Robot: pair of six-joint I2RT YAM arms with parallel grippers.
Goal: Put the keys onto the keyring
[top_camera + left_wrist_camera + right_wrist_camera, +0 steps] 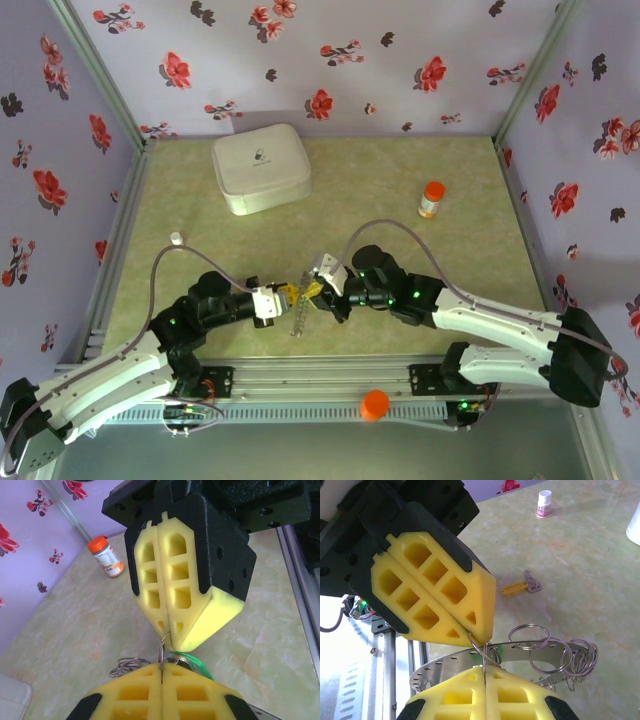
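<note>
Currently left gripper (161, 669) and right gripper (485, 670) are meeting tip to tip, both clamping shut on one small split ring (478, 646), probably tensioning it to spread the coil. The keyring (445, 664) is dangling just below, green key (199, 666) beside it; yellow key (514, 587) is lying apart on table (580, 570).
</note>
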